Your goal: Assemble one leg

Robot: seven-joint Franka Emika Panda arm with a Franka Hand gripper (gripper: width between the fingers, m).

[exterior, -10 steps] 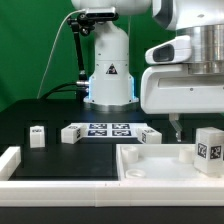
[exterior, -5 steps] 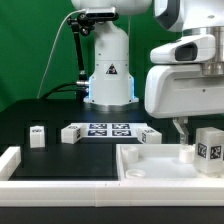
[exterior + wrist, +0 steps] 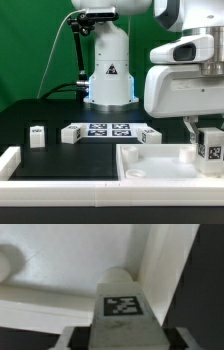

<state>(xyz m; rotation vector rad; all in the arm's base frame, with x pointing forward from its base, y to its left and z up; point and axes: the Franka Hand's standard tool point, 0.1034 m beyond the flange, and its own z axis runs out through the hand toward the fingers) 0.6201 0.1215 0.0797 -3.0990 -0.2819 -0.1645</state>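
Observation:
The leg (image 3: 208,146) is a small white block with a black-and-white tag, standing upright inside the right part of the large white tray (image 3: 140,160). My gripper (image 3: 205,132) comes down over it, with one finger (image 3: 190,128) against its left side. In the wrist view the leg (image 3: 122,303) fills the gap between my gripper's (image 3: 125,339) dark pads, and its far tip points at the tray floor beside the raised rim (image 3: 165,258). The gripper looks shut on the leg.
Three more small tagged legs (image 3: 37,135) (image 3: 70,133) (image 3: 150,135) lie on the black table around the marker board (image 3: 108,129). The arm's base (image 3: 108,70) stands behind. A white rail (image 3: 10,160) runs along the front left. A round boss (image 3: 6,263) rises from the tray floor.
The visible finger has moved toward the exterior view's right until it meets the leg's side. The gripper body stayed over the same spot. The leg has stayed in place.

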